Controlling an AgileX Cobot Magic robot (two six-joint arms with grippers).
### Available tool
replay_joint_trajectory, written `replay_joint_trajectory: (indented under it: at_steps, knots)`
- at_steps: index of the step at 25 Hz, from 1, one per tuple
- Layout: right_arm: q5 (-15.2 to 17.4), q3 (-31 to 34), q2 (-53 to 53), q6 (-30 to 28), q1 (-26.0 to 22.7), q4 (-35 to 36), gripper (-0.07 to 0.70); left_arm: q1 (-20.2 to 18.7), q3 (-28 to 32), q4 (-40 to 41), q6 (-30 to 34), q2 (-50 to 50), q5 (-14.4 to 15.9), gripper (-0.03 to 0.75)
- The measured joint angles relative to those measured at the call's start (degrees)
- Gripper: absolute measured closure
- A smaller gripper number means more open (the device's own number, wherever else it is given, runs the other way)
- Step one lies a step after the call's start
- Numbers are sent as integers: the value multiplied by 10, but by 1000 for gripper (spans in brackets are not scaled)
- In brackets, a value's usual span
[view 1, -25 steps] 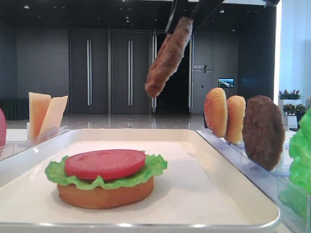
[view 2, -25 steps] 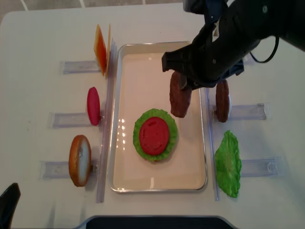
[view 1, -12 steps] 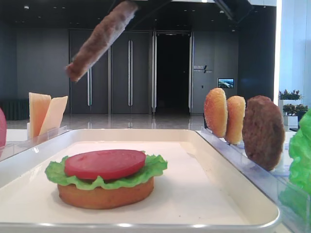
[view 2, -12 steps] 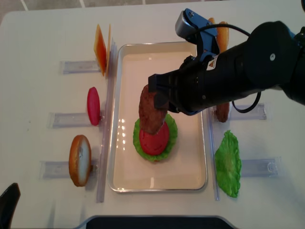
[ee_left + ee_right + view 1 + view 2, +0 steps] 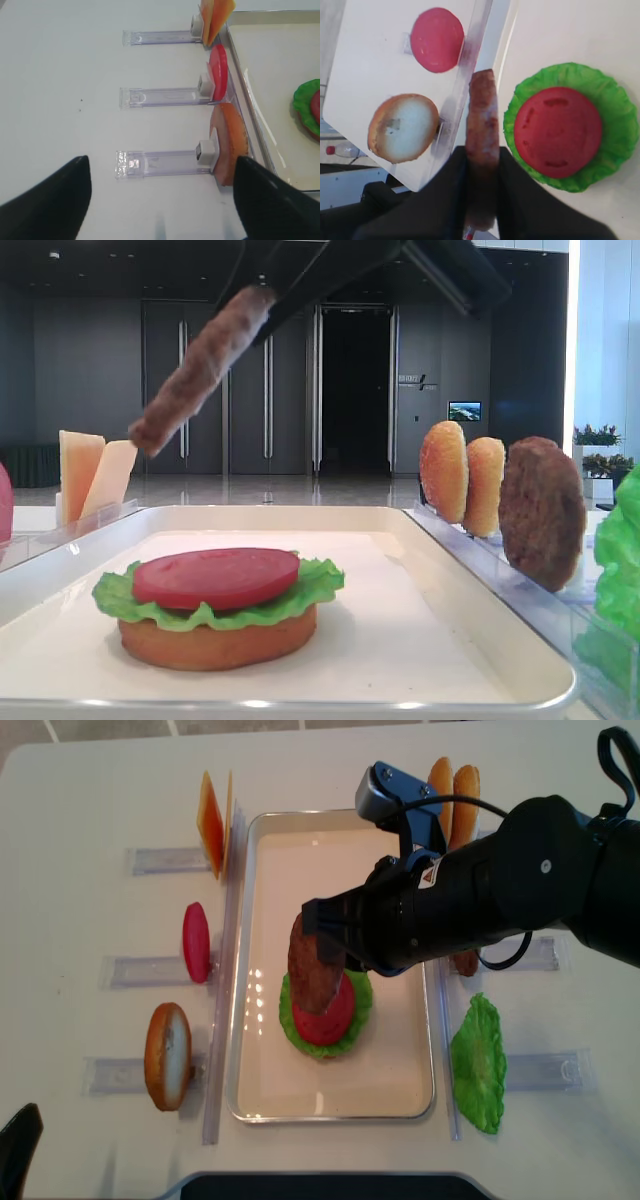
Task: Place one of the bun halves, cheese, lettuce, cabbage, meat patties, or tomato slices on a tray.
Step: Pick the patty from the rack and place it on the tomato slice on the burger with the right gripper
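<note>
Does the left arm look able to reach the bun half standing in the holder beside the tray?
Probably yes. The left gripper is open, and the bun half stands just ahead of it with only bare table between; the right gripper holds a meat patty above the tray.

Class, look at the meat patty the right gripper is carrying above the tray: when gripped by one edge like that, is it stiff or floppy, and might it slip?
The meat patty is probably stiff: pinched at one edge by the right gripper, it juts out straight, without sagging. Its grainy surface likely resists slipping. It looks light.

Bare tray point(image 5: 395, 1065) floor lies right of the lettuce point(image 5: 358, 1010) stack; clear holders point(image 5: 225, 980) line both long rims.
</note>
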Motion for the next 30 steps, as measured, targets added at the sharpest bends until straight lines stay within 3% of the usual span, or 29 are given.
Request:
replay_joint_trajectory:
  at_steps: [7,14,30]
  knots:
    - [32,0,49,-127,-5,109,497,0,0,0,0,0,0,24]
    - [74,0,83,-237,-60,203,497,0,0,0,0,0,0,24]
    - [122,0,135,-334,-103,292,497,0,0,0,0,0,0,24]
